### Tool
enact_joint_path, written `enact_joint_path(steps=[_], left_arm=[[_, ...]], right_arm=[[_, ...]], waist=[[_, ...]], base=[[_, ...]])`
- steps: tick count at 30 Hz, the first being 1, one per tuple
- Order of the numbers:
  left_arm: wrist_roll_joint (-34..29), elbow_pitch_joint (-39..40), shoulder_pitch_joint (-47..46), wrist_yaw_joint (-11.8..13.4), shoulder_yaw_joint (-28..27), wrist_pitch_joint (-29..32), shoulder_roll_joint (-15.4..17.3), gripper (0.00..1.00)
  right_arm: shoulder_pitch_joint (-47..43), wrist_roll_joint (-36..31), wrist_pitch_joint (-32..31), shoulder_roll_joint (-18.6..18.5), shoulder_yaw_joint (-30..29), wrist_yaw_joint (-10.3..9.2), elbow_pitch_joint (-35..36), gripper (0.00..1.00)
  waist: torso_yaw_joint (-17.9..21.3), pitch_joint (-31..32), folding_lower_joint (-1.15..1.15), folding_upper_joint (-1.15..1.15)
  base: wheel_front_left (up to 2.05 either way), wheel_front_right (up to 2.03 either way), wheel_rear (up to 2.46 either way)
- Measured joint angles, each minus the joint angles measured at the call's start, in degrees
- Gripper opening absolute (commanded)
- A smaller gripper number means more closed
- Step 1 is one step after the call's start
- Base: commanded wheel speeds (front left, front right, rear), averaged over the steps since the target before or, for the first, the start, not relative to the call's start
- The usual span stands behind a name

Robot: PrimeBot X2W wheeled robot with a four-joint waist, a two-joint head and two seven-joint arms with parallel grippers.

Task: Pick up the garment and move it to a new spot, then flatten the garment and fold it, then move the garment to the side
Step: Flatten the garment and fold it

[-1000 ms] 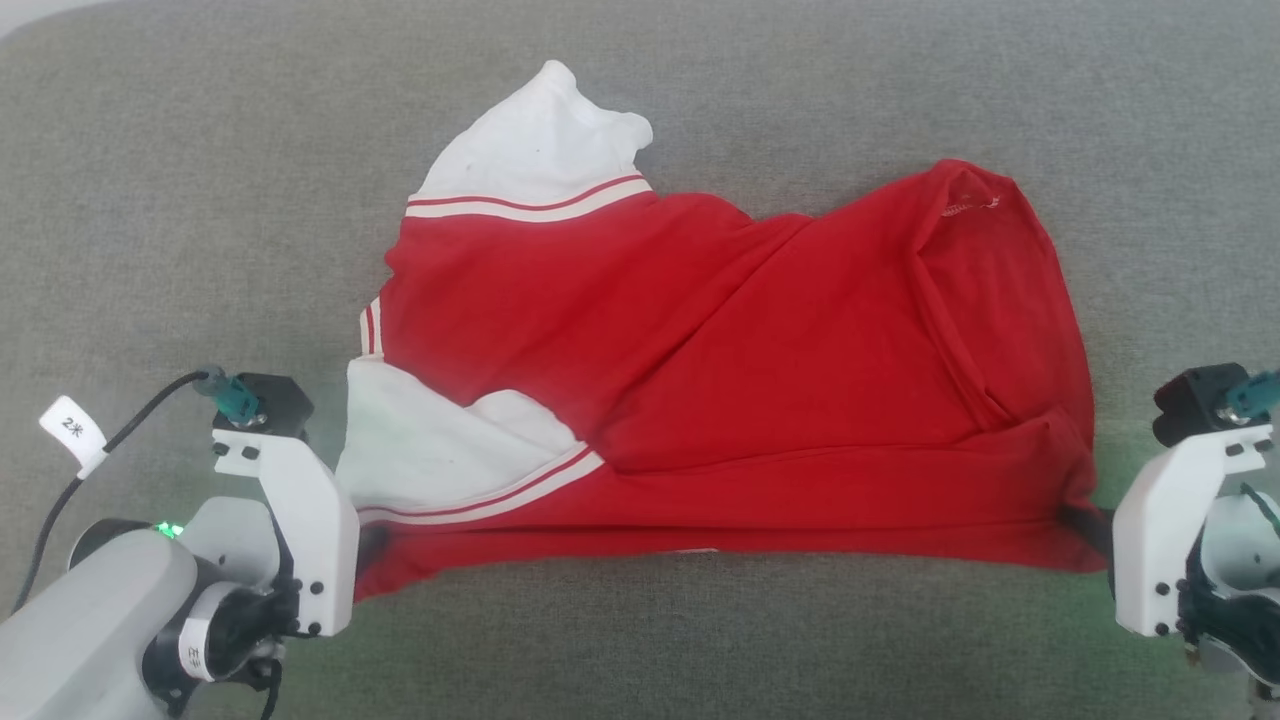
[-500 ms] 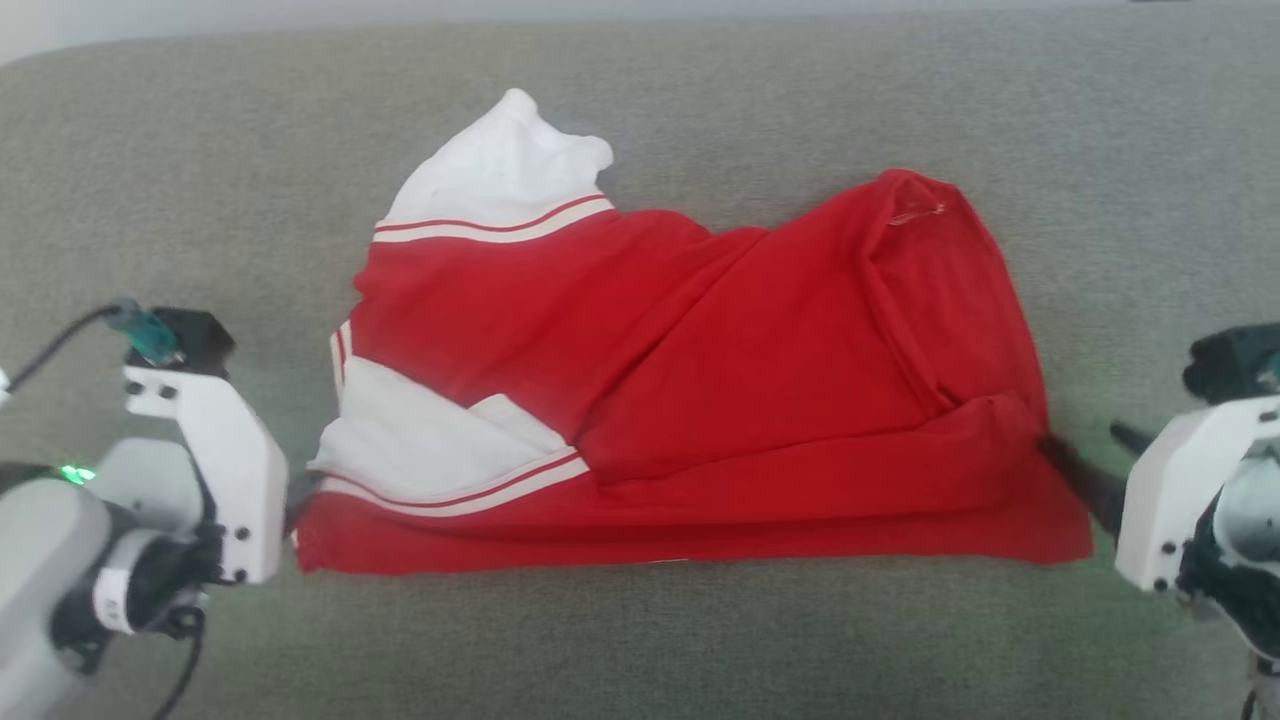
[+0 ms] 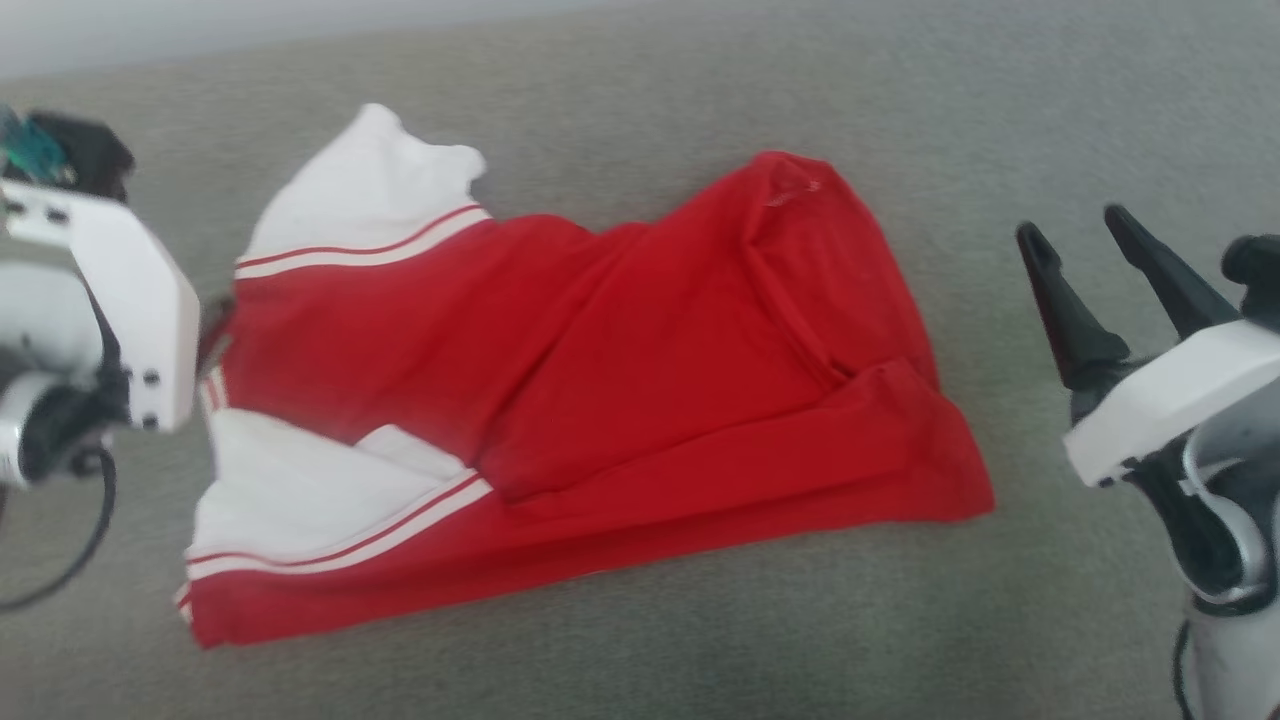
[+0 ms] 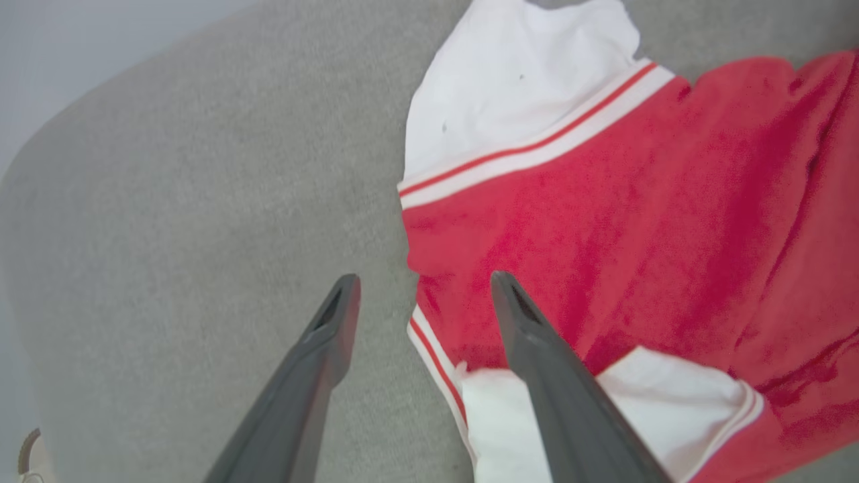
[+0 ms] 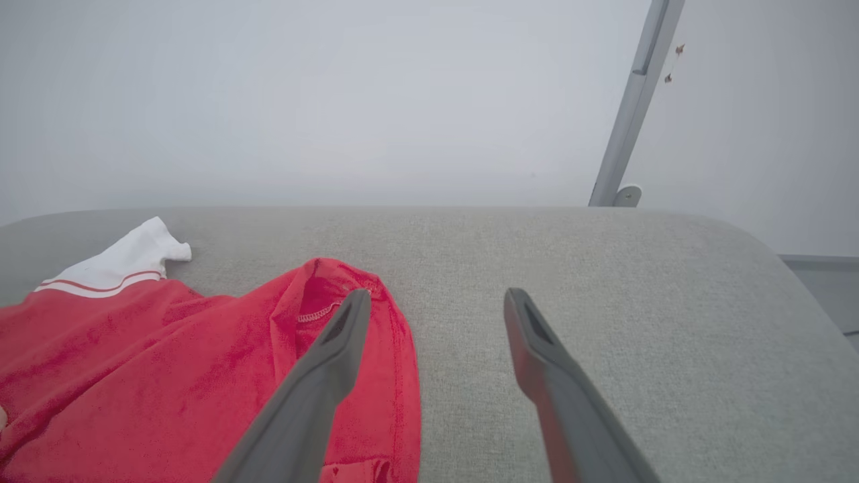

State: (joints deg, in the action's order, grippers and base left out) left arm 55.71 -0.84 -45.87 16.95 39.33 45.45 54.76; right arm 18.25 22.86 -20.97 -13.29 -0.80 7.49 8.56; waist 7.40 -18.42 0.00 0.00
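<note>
The red jersey [image 3: 600, 400] lies rumpled on the grey table [image 3: 1000, 620], left jaws spread empty over its edge, right jaws spread empty apart from it.

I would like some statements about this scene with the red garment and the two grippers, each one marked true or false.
1. The right gripper is open and holds nothing. True.
2. The left gripper is shut on the garment. False: its jaws stand open and grip no cloth.
3. The garment lies on a grey fabric surface. True.
4. The garment is folded into a neat square. False: it lies rumpled, with white panels sticking out on the robot's left side.
5. A printed number shows on the garment. False: no lettering is visible.
</note>
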Motion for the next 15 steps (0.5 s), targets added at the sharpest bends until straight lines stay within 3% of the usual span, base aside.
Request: enact_joint_path(steps=[8,15], left_arm=[[-3.5,-12.3,-10.0,-7.1,-0.2,-3.7,-3.6,1.0],[-4.9,-23.5,-16.2,-10.3,0.3,-3.1,-5.9,1.0]], right_arm=[[2.6,-1.7,8.6,2.9,5.0,0.01,-3.8,1.0],[3.9,-1.1,10.7,4.1,7.8,0.0,-7.0,1.0]], waist=[[6.0,-3.0,0.0,0.0],[10.5,-6.6,0.0,0.0]], base=[[0.0,0.0,0.0],[0.0,0.0,0.0]])
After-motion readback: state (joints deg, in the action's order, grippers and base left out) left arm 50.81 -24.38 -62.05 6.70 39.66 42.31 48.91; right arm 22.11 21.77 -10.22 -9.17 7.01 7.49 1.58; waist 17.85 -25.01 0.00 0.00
